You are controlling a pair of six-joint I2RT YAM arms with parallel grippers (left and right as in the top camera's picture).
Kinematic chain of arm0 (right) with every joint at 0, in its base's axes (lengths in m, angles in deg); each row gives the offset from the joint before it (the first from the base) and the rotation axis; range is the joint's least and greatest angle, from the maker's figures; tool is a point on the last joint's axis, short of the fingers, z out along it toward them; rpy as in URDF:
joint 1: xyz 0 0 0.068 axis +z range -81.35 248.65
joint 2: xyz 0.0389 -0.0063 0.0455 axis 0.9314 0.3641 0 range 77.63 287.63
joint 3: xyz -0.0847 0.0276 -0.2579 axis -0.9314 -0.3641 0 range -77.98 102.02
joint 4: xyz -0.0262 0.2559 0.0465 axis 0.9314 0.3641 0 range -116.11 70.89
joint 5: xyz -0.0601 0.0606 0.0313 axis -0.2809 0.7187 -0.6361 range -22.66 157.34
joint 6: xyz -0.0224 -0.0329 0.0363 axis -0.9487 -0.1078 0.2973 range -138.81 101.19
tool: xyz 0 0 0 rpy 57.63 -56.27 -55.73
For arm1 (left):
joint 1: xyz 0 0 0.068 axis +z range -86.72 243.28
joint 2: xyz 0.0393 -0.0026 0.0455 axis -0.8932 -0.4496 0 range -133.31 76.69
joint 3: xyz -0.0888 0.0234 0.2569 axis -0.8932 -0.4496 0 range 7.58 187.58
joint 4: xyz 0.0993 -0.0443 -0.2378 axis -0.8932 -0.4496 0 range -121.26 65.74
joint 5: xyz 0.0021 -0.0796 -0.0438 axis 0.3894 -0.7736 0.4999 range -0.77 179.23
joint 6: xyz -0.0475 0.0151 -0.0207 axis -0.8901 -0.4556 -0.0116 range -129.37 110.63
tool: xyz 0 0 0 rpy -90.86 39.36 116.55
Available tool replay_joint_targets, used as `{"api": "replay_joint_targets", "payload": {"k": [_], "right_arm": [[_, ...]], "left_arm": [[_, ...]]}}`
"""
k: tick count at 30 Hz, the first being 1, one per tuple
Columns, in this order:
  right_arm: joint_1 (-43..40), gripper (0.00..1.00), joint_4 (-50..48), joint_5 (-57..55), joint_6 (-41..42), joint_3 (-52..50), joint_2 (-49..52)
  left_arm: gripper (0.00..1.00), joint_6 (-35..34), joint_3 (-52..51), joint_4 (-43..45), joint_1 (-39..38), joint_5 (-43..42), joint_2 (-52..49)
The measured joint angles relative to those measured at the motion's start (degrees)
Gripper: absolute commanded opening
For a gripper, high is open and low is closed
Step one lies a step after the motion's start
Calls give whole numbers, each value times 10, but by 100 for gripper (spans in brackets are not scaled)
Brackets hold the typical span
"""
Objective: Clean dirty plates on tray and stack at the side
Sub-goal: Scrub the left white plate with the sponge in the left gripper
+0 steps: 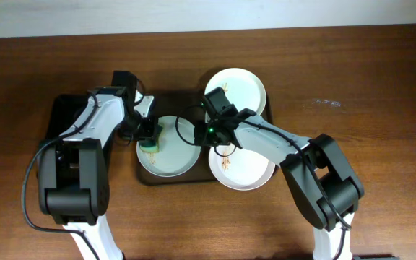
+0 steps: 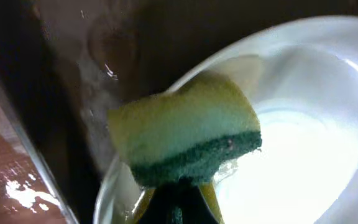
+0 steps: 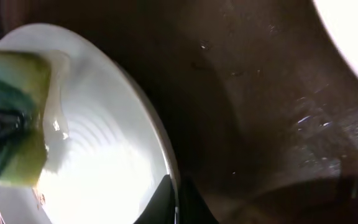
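Three white plates lie on the brown tray (image 1: 166, 178). The left plate (image 1: 172, 155) is faintly bluish. The far plate (image 1: 240, 88) has a few orange-brown smears. The near right plate (image 1: 240, 170) has orange-brown smears. My left gripper (image 1: 150, 137) is shut on a yellow-green sponge (image 2: 185, 140) and presses it on the left plate's (image 2: 303, 155) left side. My right gripper (image 1: 206, 133) is shut on the right rim of that plate (image 3: 104, 174), with the rim (image 3: 171, 186) between its fingers. The sponge also shows in the right wrist view (image 3: 11, 118).
A smaller black tray (image 1: 62, 108) lies to the left, partly under my left arm. Bare brown table (image 1: 374, 94) lies to the right and in front of the brown tray.
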Motion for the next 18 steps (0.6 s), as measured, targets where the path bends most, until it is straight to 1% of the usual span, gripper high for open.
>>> {"api": "replay_joint_targets", "payload": {"k": [1,3,7,9,11,13,15,18], "right_arm": [[0,4,0,0,-1,0,0],[0,4,0,0,-1,0,0],[0,4,0,2,-2,0,0],[0,4,0,2,-1,0,0],[-1,4,-9,4,1,0,1],[-3,4,-26,1,3,0,3],[-7,4,-45,0,4,0,3],[-15,4,-61,-9,16,0,3]], "left_arm": [[1,-19,0,-12,-4,-7,0],[1,-34,0,-29,-11,-23,0],[1,-48,-2,-33,-38,-36,0],[1,-58,-3,-18,-44,-24,0],[1,-69,-4,17,-44,0,0],[1,-81,-4,72,-45,37,0],[1,-86,-4,98,-47,58,0],[1,-90,1,99,-48,78,0]]}}
